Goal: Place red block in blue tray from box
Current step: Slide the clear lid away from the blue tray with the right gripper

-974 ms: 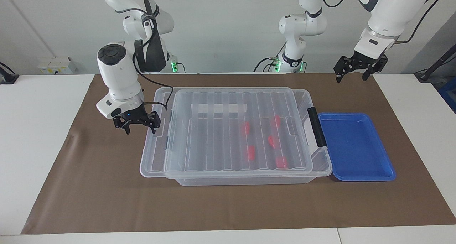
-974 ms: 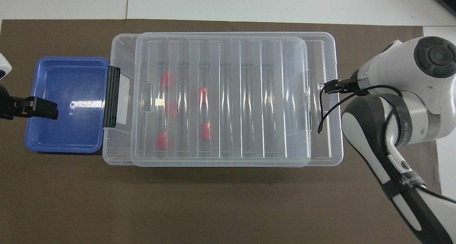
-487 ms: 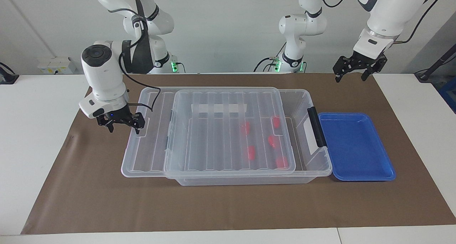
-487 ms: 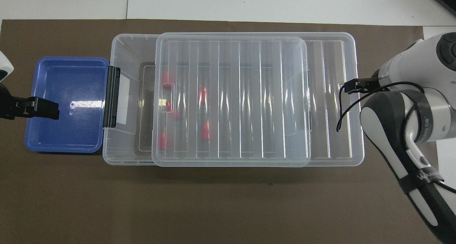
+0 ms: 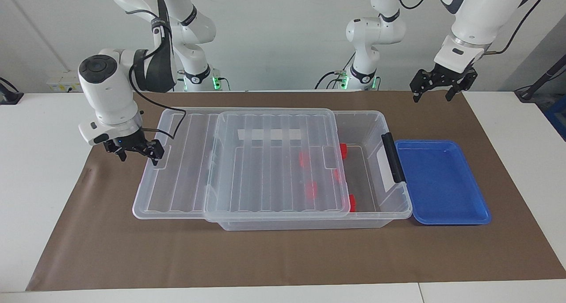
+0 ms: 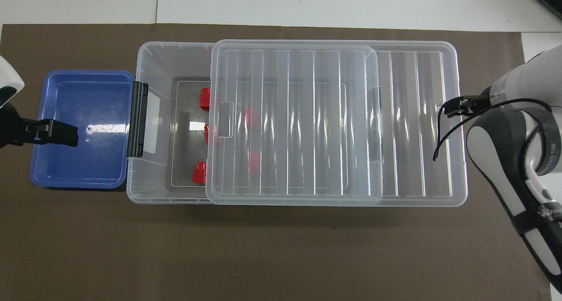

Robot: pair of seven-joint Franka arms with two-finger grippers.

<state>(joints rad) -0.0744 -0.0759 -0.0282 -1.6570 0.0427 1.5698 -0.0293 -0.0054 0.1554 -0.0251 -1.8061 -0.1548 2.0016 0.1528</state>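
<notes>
The box (image 5: 376,128) (image 6: 151,55) is a clear bin in the middle of the mat. Its ribbed lid (image 5: 265,161) (image 6: 307,116) lies slid toward the right arm's end and overhangs the box there. Several red blocks are inside. One red block (image 5: 343,150) (image 6: 204,99) and another (image 5: 352,202) (image 6: 199,172) lie uncovered; others show through the lid. The blue tray (image 5: 442,183) (image 6: 88,94) sits against the box's clip end with nothing in it. My right gripper (image 5: 138,159) (image 6: 456,106) is open, one fingertip at the lid's end edge. My left gripper (image 5: 432,98) (image 6: 66,134) hangs open over the tray.
A black clip handle (image 5: 392,157) (image 6: 137,118) stands on the box end beside the tray. A brown mat (image 5: 283,254) covers the table under everything, with white tabletop (image 5: 40,183) at both ends.
My right gripper has moved toward its own end of the table and the lid has slid with it, uncovering the box end beside the tray. The left gripper has barely shifted.
</notes>
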